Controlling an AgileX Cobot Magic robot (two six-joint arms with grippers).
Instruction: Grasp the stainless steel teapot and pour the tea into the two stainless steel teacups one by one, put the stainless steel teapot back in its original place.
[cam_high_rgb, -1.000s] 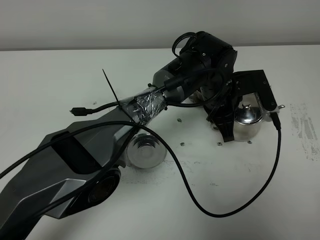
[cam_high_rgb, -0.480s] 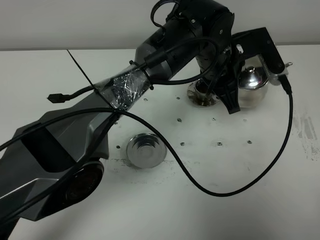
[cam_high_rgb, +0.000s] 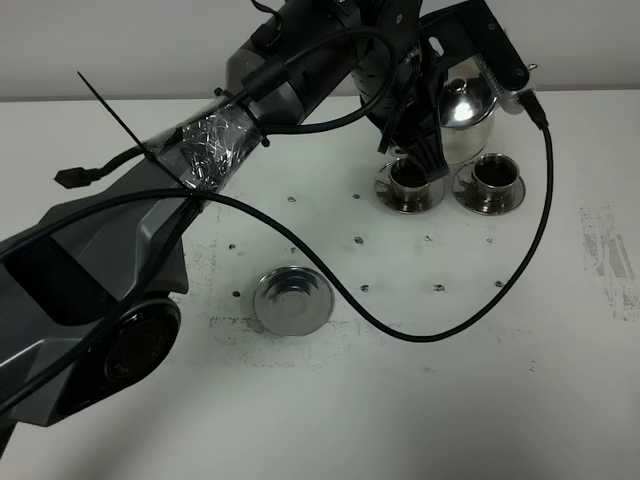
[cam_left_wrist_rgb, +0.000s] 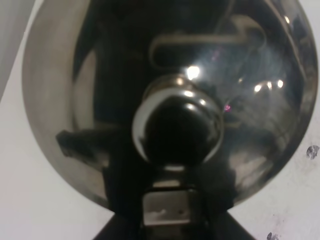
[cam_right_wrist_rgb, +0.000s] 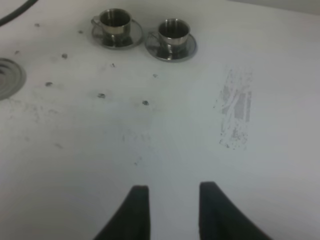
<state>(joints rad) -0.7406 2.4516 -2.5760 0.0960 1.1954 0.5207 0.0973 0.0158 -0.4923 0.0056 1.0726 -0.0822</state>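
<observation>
Steel teapot (cam_high_rgb: 462, 112) — in left end effector (cam_high_rgb: 440, 120)

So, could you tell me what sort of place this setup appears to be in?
Probably a robotics lab test bench, not a kitchen: a bare, scuffed white table, a tape-wrapped robot arm with loose cables, and a steel tea set laid out as props.

Looks like a robotics lab or test bench, not anyone's kitchen. The desk (cam_high_rgb: 330, 400) is a plain white slab with small dark smudges dotted across it, plus scuffs and a scraped patch (cam_right_wrist_rgb: 235, 112) off to the side of the two steel teacups (cam_right_wrist_rgb: 145, 34). Behind the desk there's just a bare pale wall (cam_high_rgb: 120, 50). A big black robot arm (cam_high_rgb: 200, 160) wrapped in shiny tape (cam_high_rgb: 210, 150), with a loose cable (cam_high_rgb: 480, 300) draped near the cups, pretty much settles it.
</observation>
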